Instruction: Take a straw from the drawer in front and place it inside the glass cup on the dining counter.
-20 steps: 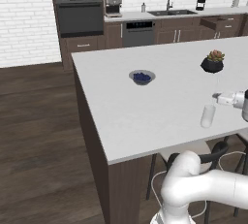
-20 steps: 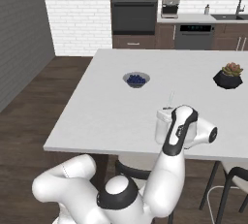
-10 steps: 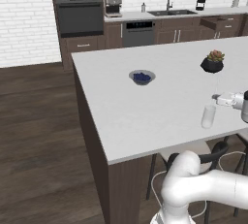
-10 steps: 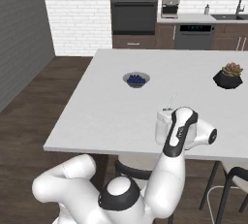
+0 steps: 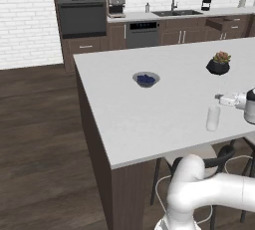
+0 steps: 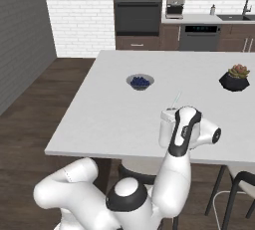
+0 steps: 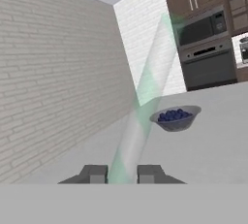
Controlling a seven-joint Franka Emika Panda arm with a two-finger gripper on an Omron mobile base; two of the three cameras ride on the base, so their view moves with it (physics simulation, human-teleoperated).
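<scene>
Placing step in hand, by the look of it. Pincer (image 7: 121,173) nearly together, with the straw (image 7: 145,97) rising between the fingertips (image 7: 94,173) and slanting up and away in the hand view — clamped on it, or only just easing off; hard to tell which. Seen from the right base view, a thin pale line of straw (image 6: 176,99) sticks up at a tilt above the cup (image 6: 166,127), which stands on the white worktop (image 6: 99,109) just beside the wrist. Whether the lower end already sits inside the cup cannot be told from here; partly hidden by the arm. From the left base view, cup (image 5: 213,118) right under the pincer (image 5: 218,97), near the worktop's near edge, well apart from the bowl (image 5: 146,79) and the plant pot (image 5: 219,64).

Next, judged from this: confirm the straw's lower end is below the rim, then spread the fingers fully and lift clear without brushing the stick — a thin, light thing, likely to tip out or nudge the cup if caught on withdrawal.
</scene>
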